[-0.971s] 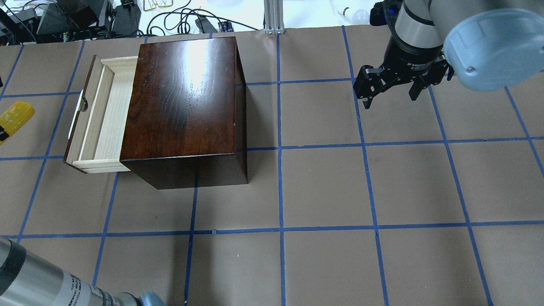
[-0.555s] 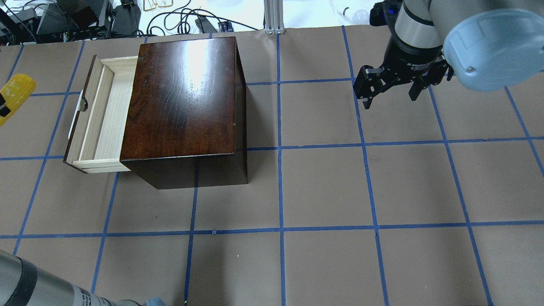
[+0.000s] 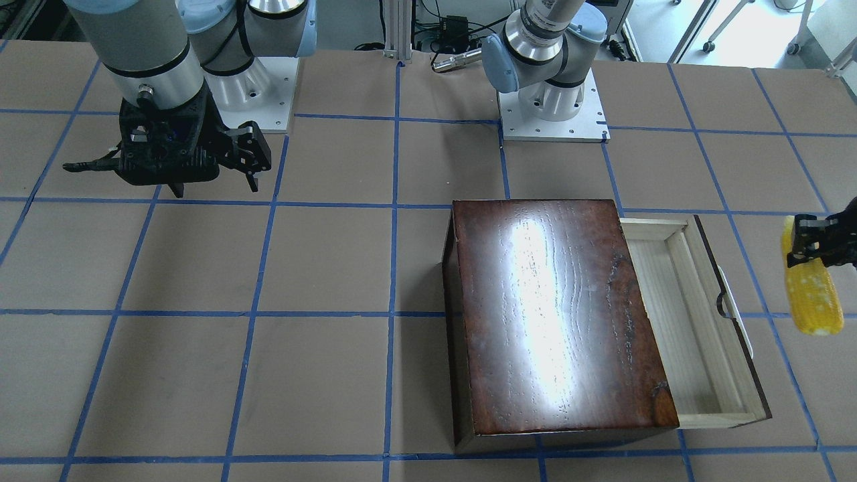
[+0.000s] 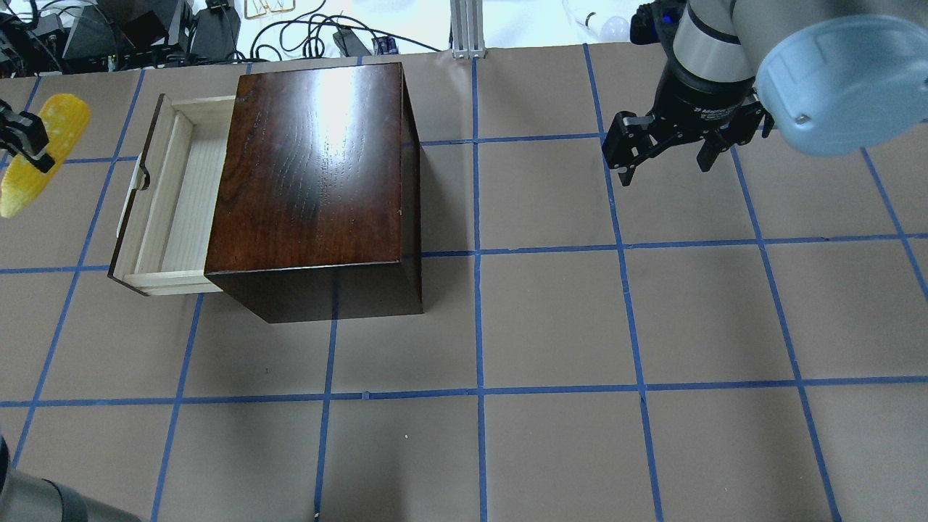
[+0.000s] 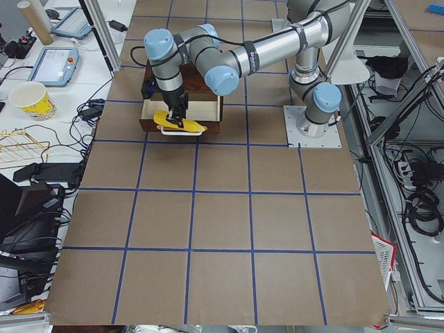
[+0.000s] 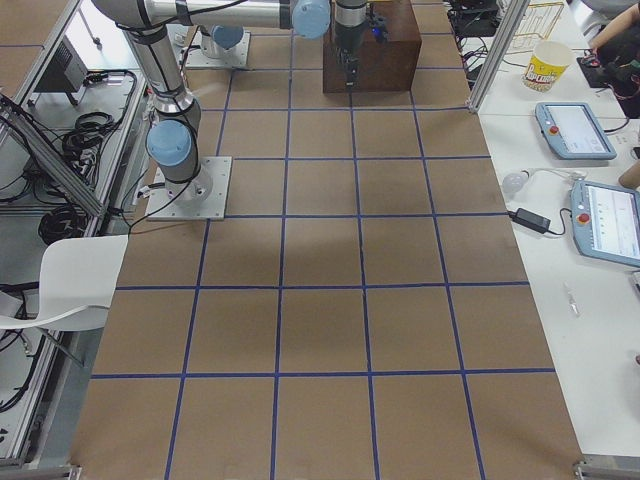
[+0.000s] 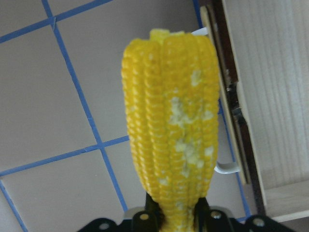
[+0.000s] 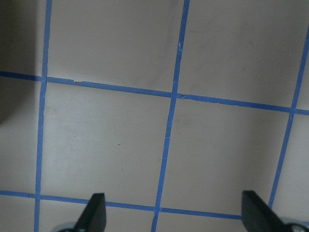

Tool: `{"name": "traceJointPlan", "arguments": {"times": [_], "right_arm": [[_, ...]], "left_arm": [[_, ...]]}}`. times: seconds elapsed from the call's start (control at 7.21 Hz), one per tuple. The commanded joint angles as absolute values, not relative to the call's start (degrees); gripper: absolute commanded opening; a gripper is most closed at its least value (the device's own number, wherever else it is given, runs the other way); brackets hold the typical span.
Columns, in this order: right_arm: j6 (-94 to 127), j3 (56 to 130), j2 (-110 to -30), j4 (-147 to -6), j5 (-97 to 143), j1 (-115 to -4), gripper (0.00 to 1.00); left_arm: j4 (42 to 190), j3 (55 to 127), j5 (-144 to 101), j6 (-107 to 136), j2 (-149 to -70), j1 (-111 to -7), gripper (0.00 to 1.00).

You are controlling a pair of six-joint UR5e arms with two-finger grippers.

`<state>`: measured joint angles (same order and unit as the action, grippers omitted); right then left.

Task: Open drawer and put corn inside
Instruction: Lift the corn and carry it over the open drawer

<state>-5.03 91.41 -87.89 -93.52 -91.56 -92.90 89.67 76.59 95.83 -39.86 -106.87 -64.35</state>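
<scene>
The left end effector (image 7: 176, 212) is clamped on the corn (image 7: 169, 130), gripping it toward 1 end, so most of the cob juts out past the fingers. It hangs clear of the worktop (image 4: 551, 312), outside the drawer (image 4: 185, 196) and just beyond the white handle (image 4: 130, 196), on the side away from the box.

In the overhead view the cob's long axis runs roughly parallel to the dark front panel, tilted slightly off it. That already suits the tray, whose longer side lies the same way. The drawer stands pulled out, and the pale floor that shows is bare.

So the coming move looks like a short sideways carry toward the dark box (image 4: 312, 167), over the handle and front panel, then a release. Whether the cob rides high enough to clear the panel I cannot tell.

Well apart, across the worktop, the right end effector (image 4: 665, 163) hovers with fingers spread, holding nothing; the left arm is plainly the nearer of the 2.
</scene>
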Motion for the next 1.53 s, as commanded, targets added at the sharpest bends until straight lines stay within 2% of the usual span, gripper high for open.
{"name": "traceJointPlan", "arguments": {"times": [0.0,0.42,1.39], "right_arm": [[-5.0,91.4,-87.9,-93.5,-91.6,-92.7,1.00],[-5.0,91.4,-88.0,-93.5,-91.6,-92.9,1.00],[-5.0,91.4,-87.9,-93.5,-91.6,-92.9,1.00]], "left_arm": [[91.7,77.3,91.2,-28.9,-106.4,-68.7,0.00],[90.9,81.3,91.1,-25.7,-107.1,-71.9,0.00],[85.8,81.5,90.6,-25.3,-112.6,-71.4,0.00]]}}
